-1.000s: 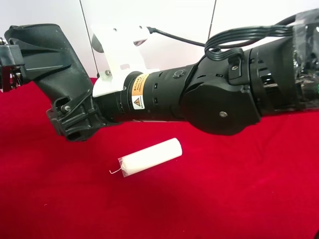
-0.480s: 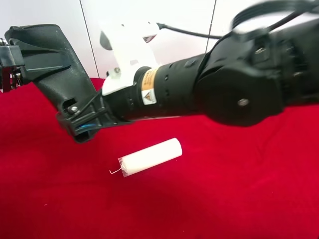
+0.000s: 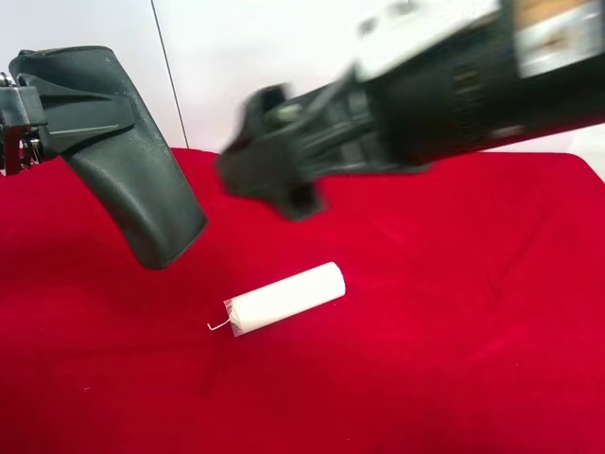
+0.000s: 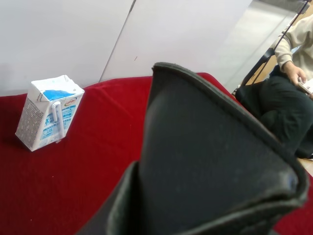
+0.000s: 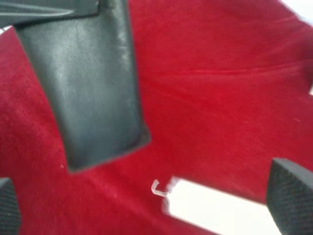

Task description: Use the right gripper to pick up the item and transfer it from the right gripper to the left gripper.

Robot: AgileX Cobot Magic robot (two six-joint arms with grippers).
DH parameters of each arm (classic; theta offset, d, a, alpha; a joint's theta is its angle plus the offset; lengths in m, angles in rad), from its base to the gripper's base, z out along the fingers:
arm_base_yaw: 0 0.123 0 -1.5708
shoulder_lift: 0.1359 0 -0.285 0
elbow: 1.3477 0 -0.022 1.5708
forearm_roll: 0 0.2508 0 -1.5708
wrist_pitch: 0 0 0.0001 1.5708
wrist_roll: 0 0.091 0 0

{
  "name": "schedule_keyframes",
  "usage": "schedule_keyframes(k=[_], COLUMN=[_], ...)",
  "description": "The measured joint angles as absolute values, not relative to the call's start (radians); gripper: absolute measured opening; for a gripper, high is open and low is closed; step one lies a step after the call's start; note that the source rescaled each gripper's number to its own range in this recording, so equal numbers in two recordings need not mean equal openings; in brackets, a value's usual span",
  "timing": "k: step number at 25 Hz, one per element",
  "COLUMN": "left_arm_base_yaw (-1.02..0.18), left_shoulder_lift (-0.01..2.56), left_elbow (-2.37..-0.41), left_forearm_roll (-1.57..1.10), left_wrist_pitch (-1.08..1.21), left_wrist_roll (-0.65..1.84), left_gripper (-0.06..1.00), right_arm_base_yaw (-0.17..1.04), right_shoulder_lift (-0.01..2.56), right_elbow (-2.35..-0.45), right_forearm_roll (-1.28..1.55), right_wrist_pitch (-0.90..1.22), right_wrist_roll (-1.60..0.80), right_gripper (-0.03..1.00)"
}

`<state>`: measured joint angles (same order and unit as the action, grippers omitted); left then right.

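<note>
Jaws of the right gripper (image 5: 146, 203) stand wide apart and empty, its fingertips (image 5: 289, 196) cut off at the wrist view's corners, with open air between them and the item (image 3: 118, 151). The left gripper (image 3: 13, 118), mostly cut off at the exterior view's edge, is clamped on the item's upper end. It hangs slanted above the red cloth (image 3: 454, 331), clear of the white cylinder (image 3: 286, 296). The right arm is blurred. A drink carton (image 4: 46, 112) stands on the cloth. The item's contents are hidden.
</note>
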<state>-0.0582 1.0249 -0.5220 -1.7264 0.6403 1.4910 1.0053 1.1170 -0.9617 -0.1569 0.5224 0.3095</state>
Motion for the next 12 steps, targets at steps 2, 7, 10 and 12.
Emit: schedule_keyframes(k=[2, 7, 10, 12], left_arm_base_yaw=[-0.058, -0.058, -0.058, -0.058], left_shoulder_lift=[1.025, 1.025, 1.037, 1.052], left_elbow=[-0.522, -0.529, -0.578, -0.624], left_forearm_roll=[-1.726, -1.724, -1.68, -1.599], left_wrist_pitch=[0.64, 0.636, 0.623, 0.617], left_wrist_roll=[1.491, 1.491, 1.445, 1.377], left_gripper=[0.01, 0.01, 0.01, 0.01], right_arm_base_yaw=[1.005, 1.005, 1.005, 1.005], right_shoulder_lift=[1.048, 0.914, 0.85, 0.805], right_elbow=[-0.962, -0.962, -0.962, -0.962], right_forearm_roll=[-0.178, -0.286, -0.33, -0.335], right_wrist_pitch=[0.659, 1.043, 1.188, 1.206], right_wrist_roll=[0.32, 0.396, 0.421, 0.427], right_gripper=[1.0, 1.0, 1.0, 1.0])
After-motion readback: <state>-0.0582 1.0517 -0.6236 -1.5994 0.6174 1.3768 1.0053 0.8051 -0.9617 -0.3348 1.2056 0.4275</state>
